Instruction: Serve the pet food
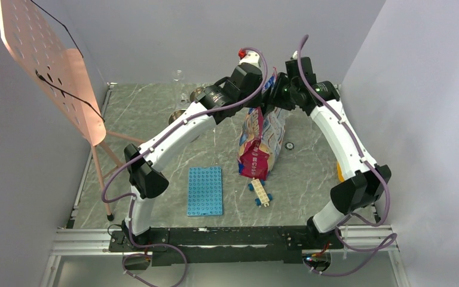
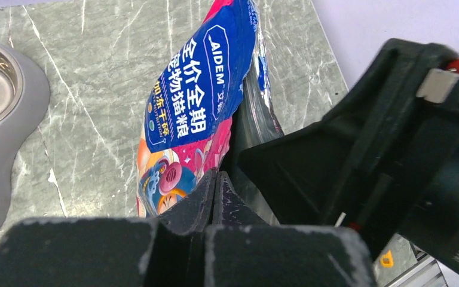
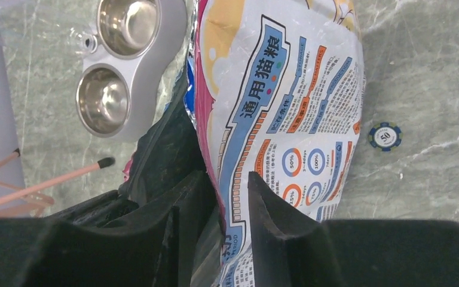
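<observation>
The pet food bag [image 1: 260, 146], glossy pink-red, white and blue, hangs upright over the middle of the table; the pet food itself is hidden inside. My left gripper [image 2: 218, 174] is shut on the bag's [image 2: 197, 101] top edge, on its blue and pink printed side. My right gripper [image 3: 227, 176] is closing, with the white printed wall of the bag [image 3: 287, 101] in the gap between its fingers. Both grippers meet at the bag's top in the top view. The steel double bowl [image 3: 161, 66] lies on the table to the bag's left, both cups bare.
A blue baseplate [image 1: 205, 190] and a small brick car [image 1: 260, 192] lie near the front. A poker chip [image 3: 385, 136] sits right of the bag. A pink perforated panel [image 1: 48, 60] on thin legs stands at the left. White walls close in both sides.
</observation>
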You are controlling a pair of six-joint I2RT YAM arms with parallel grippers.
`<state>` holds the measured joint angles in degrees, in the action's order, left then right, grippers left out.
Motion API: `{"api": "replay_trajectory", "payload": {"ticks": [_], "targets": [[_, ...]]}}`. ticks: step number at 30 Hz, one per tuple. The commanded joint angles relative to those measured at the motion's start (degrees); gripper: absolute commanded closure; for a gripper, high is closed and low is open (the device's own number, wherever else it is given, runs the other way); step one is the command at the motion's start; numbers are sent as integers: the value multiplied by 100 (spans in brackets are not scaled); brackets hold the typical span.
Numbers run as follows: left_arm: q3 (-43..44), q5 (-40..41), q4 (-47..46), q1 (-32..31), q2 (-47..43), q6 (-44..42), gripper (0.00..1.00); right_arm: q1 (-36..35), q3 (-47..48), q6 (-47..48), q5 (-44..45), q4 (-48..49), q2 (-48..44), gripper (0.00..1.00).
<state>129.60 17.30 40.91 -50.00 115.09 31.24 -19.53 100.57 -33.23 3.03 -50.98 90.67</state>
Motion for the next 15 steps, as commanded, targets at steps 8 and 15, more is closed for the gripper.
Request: {"api": "replay_trajectory", "payload": {"ticks": [8, 15], "targets": [[13, 103, 239, -45, -97, 1, 59, -316, 436, 188, -162, -5, -369, 100], [217, 210, 370, -54, 118, -162, 61, -394, 654, 71, 604, -473, -443, 100]]}}
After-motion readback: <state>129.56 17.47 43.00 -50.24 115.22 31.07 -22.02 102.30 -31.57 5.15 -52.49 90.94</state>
